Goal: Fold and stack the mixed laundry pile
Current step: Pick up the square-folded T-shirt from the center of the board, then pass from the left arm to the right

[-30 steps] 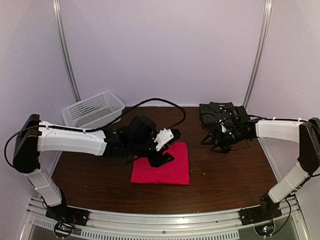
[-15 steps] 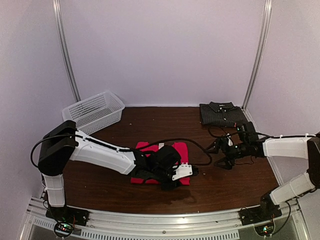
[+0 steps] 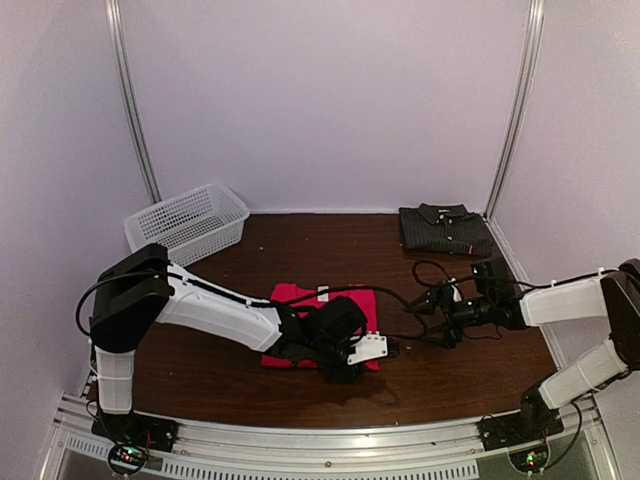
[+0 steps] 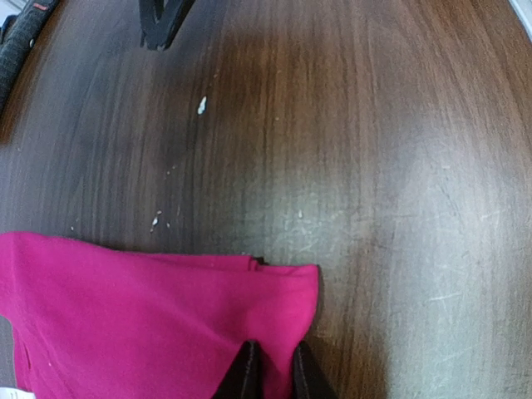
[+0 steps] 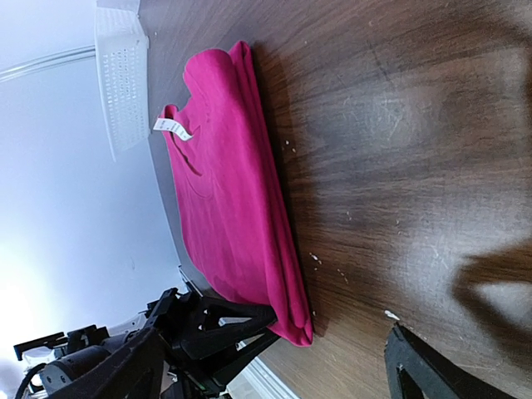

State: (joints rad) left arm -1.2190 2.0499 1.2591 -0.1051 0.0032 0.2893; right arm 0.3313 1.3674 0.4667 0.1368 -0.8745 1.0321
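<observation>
The red-pink T-shirt (image 3: pixel 318 322) lies folded into a flat rectangle at the middle of the counter (image 3: pixel 470 372), with a small white tag (image 5: pixel 172 127) showing at its far edge. The left gripper (image 4: pixel 274 376) is at the shirt's near right corner. Its two fingers (image 4: pixel 248 374) are drawn close together with the pink cloth caught between them, so it is clamped on that corner. The left arm reaches in low from the left, across the near side of the shirt. The right gripper (image 3: pixel 432 315) hangs just above the wood to the right of the T-shirt, apart from it. Its jaws are spread wide with nothing between them, and its open end faces the shirt. The dark pinstriped shirt (image 3: pixel 445 228) lies folded, collar up, in the far right corner of the counter, well apart from the T-shirt and beyond the right gripper. A white lattice basket (image 3: pixel 190 218) stands at the far left corner, tilted against the wall rail.
</observation>
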